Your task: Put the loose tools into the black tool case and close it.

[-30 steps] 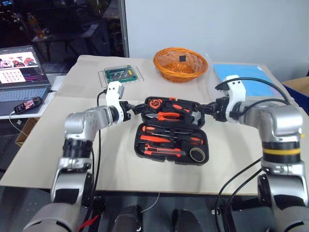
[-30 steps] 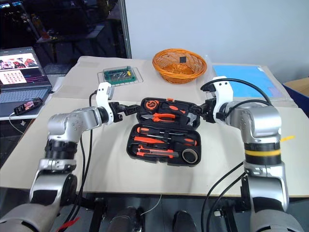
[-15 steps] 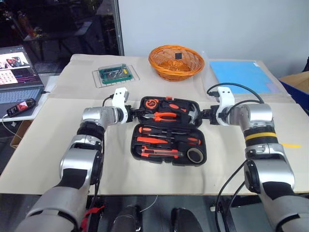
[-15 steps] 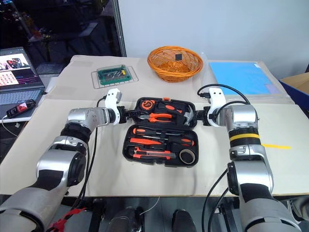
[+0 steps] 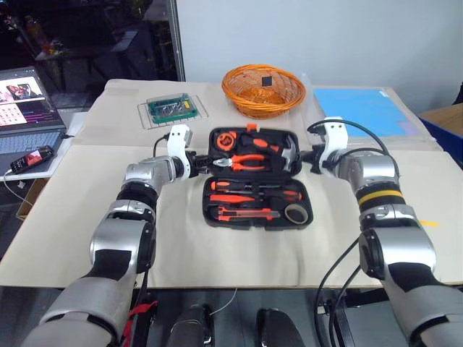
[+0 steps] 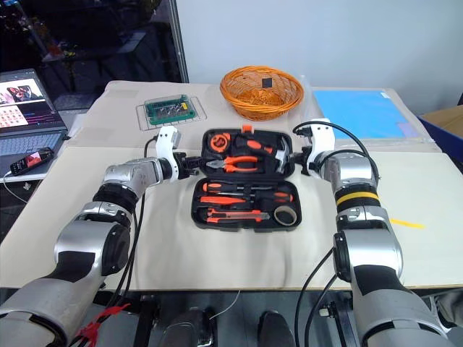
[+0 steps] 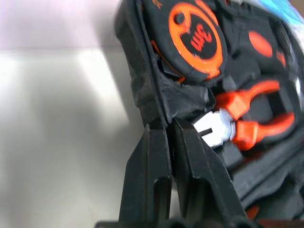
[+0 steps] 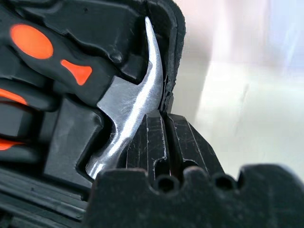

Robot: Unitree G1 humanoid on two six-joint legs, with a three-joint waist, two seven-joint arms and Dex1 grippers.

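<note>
Tabletop with beige cover, laptop and phone off at the robot's far left on a lower surface. Case lies open mid-tabletop, between the two arms, lid half at the far side, base half nearer the robot. Lid half is tilted up off the tabletop, pinched at both ends: left hand closed on the lid's left rim, right hand closed on its right rim (wrist views show each pair of black fingers clamped tight on the rim edge). Behind the case, orange basket with a small dark item inside; blue sheet to its right, clear tray with a green board to its left. In the lid: pliers across the middle, hammer with steel head toward the right end, just beside the right hand's fingers, round black-orange tape measure at the left end near the left hand. In the base: two screwdrivers lying lengthwise in the recesses, knife below them along the near edge, small orange screwdriver hard to tell apart from here, tape roll seated in the near right corner. All task tools sit inside the case, lid not yet shut.
</note>
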